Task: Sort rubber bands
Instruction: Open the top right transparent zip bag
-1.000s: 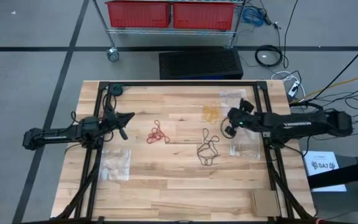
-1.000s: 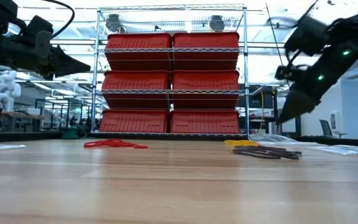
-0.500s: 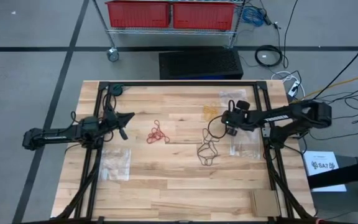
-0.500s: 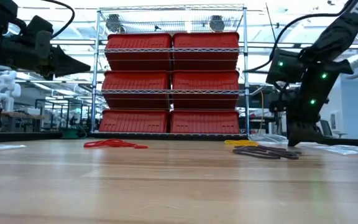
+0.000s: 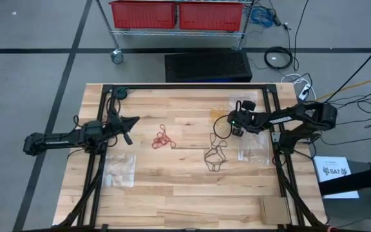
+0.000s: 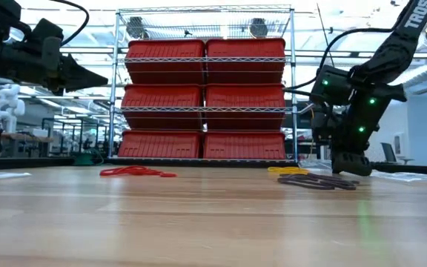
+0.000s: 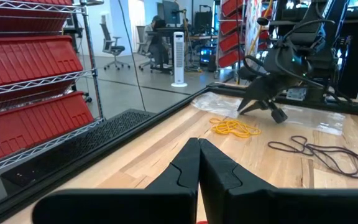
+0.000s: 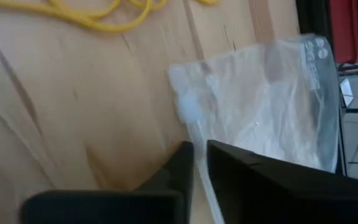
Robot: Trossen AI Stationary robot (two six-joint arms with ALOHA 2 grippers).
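Lettering "TROSSEN" on right arm (image 6: 414, 15); "SA7" sheet (image 5: 334, 171) off-table.

The left arm lies low along the table's left side, its left gripper (image 5: 131, 122) closed, fingers pressed together and held above the surface. The right arm bends in from the right, its right gripper (image 5: 236, 127) tipped down at the tabletop, fingers nearly together
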